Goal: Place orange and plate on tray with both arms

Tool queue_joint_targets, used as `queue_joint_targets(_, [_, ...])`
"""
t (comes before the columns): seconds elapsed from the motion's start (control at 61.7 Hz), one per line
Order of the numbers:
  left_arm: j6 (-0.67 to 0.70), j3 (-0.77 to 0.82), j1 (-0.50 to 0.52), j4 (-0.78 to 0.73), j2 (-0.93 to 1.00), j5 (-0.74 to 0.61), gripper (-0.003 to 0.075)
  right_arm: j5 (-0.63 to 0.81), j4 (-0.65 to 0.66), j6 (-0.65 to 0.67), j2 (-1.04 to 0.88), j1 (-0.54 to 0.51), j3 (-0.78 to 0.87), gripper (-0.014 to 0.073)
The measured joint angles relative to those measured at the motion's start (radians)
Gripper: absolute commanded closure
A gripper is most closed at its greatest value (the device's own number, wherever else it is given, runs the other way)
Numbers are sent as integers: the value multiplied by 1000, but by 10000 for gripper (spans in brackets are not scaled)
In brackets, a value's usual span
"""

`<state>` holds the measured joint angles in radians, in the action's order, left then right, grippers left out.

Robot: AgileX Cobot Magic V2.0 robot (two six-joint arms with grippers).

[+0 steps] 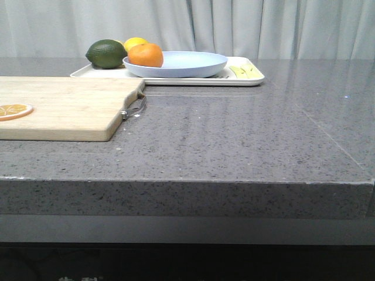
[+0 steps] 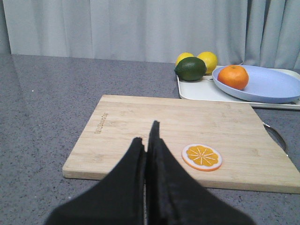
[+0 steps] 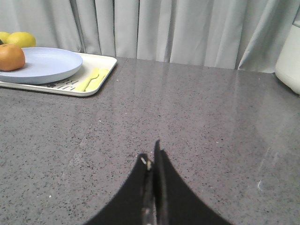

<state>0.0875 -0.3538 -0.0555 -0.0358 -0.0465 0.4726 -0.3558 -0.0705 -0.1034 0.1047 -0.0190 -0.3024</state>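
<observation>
Resting in plate [image 1: 187, 63], orange [image 1: 146, 55] sits on tray [image 1: 246, 80] at far surface; both grippers, left [image 2: 149, 140] and right [image 3: 152, 157], jaws pressed together, empty, well short; left nearer.

faint engraved mark on cutting board [image 2: 187, 136], tray [image 3: 56, 84] print, both unreadable

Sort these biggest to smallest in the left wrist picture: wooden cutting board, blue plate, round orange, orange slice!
1. Light wooden cutting board, though it's nearest the camera.
2. Pale blue round plate.
3. Flat orange slice and whole round orange: look alike, and slice sits nearer.
</observation>
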Motion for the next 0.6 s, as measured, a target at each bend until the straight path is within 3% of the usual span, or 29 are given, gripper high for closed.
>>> queue_joint_targets(0.259, [0,150,18,55,51,-33,738,1,0,0,-4,0,0,662])
queue_joint_targets(0.6, [0,355,18,65,51,-213,738,1,0,0,-4,0,0,662])
